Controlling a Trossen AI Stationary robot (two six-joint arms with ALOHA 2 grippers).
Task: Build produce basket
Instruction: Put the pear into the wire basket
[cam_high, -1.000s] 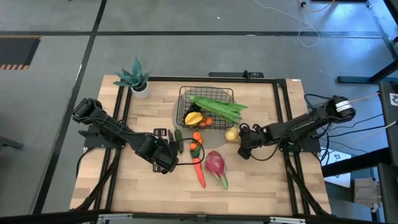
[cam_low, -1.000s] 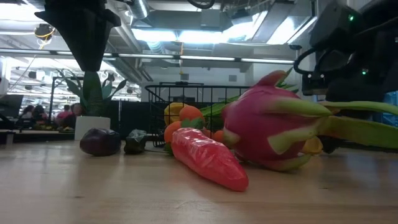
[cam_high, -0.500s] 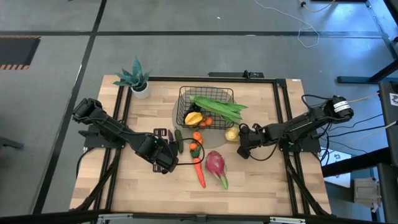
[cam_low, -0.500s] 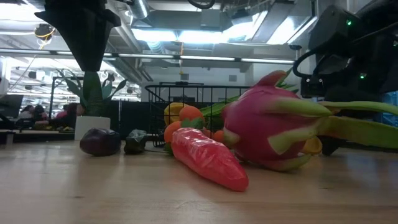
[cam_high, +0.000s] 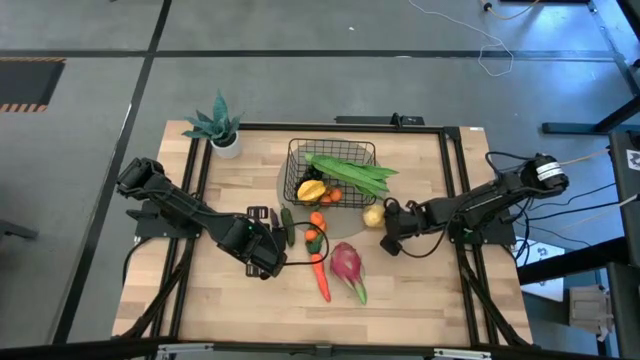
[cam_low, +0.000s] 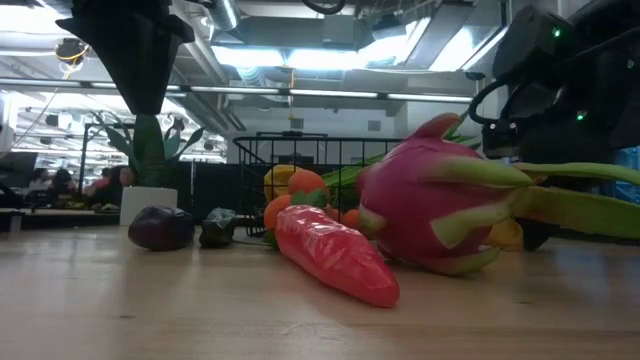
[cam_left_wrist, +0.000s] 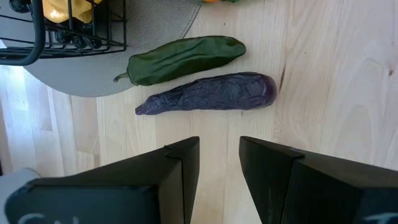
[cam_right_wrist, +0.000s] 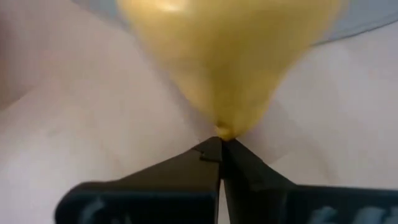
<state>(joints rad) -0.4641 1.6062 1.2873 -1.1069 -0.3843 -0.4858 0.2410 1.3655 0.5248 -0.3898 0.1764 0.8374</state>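
Observation:
A yellow pear (cam_high: 373, 216) lies on the table just right of the black wire basket (cam_high: 293, 165), which holds green bean pods (cam_high: 350, 172), a star fruit (cam_high: 311, 189) and oranges. My right gripper (cam_high: 384, 224) is shut at the pear's narrow end (cam_right_wrist: 219, 129). My left gripper (cam_left_wrist: 219, 155) hangs open above the wood, just short of the purple eggplant (cam_left_wrist: 211, 93) and the green pepper (cam_left_wrist: 183, 58), with nothing between its fingers. The carrot (cam_high: 321, 275) and the pink dragon fruit (cam_high: 346, 263) lie nearer the front edge. My right gripper meets the pear's pointed end (cam_right_wrist: 219, 129) with its shut fingertips (cam_right_wrist: 211, 152), coming slanting down from the table's right. The two fingers stand closed with no gap; whether they pinch a stem, I cannot tell. The pear rests on the table.
A teal potted plant (cam_high: 222, 128) stands at the far left corner. A grey round mat (cam_high: 283, 185) lies under the basket. Two small oranges (cam_high: 314, 228) sit between the basket and the carrot. Bare wood lies along the front and the left.

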